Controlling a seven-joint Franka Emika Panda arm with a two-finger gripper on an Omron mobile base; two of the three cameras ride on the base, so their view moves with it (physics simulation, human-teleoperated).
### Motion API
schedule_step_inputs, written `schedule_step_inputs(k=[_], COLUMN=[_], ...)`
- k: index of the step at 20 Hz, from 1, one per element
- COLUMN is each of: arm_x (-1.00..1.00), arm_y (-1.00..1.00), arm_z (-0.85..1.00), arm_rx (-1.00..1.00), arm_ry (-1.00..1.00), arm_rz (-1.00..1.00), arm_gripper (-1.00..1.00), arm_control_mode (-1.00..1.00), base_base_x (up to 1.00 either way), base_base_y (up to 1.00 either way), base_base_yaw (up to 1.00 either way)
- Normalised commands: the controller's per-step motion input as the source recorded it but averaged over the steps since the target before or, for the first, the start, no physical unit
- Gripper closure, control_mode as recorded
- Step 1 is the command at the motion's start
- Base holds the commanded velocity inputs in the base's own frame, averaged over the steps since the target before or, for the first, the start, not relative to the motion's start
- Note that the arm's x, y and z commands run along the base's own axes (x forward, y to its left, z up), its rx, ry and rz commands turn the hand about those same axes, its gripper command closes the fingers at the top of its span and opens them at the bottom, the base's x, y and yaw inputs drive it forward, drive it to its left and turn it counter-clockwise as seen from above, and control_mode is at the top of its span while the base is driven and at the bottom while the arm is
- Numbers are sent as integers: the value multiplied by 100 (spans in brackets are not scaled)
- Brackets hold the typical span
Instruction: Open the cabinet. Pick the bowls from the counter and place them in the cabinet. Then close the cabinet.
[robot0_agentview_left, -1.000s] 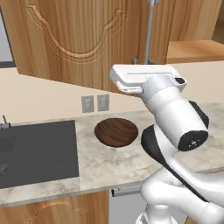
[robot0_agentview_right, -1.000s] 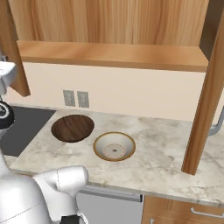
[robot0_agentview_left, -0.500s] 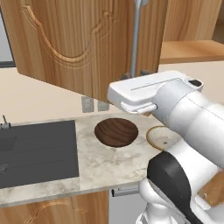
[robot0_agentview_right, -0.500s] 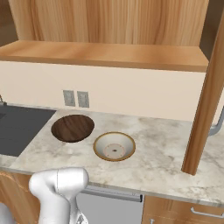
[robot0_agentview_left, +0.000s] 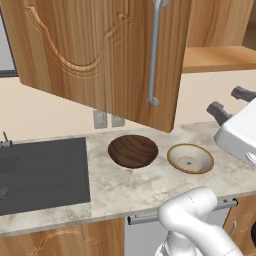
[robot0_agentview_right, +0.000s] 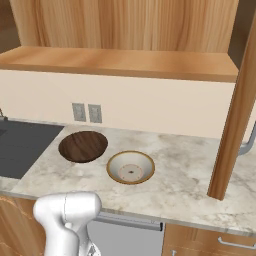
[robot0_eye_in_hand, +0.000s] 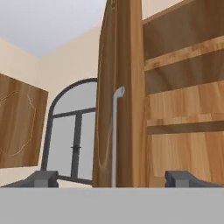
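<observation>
Carved wooden cabinet (robot0_agentview_left: 100, 55); grained, speckled bowls (robot0_agentview_left: 133, 150).

This is a home kitchen, rendered rather than filmed. A marbled stone counter (robot0_agentview_left: 125, 187) runs along a cream wall, with a dark sink basin (robot0_agentview_left: 42, 172) set into it at 9 o'clock in the left base view. Two wall sockets (robot0_agentview_right: 86, 113) sit above the worktop. A wooden wall cabinet (robot0_agentview_left: 100, 55) hangs overhead, its door swung open, shelves showing inside. Two bowls (robot0_agentview_right: 131, 167) rest on the counter. An arched window (robot0_eye_in_hand: 72, 135) shows at 8 o'clock in the hand view.
</observation>
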Motion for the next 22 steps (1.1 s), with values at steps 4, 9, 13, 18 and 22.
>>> schedule_step_inputs(k=[4,9,13,18,22], arm_x=[27,61,83,78,52], arm_y=[-100,-78,-11,0,4], arm_z=[0,0,-1,-3,-16], arm_rx=[4,5,0,0,0], arm_ry=[0,6,4,0,0], arm_rz=[6,7,6,0,5], arm_gripper=[-100,-100,-100,-100,-100], arm_control_mode=[-100,-100,-100,-100,-100], base_base_x=[0,0,0,0,0], base_base_y=[0,0,0,0,0], base_base_yaw=[0,0,0,0,0])
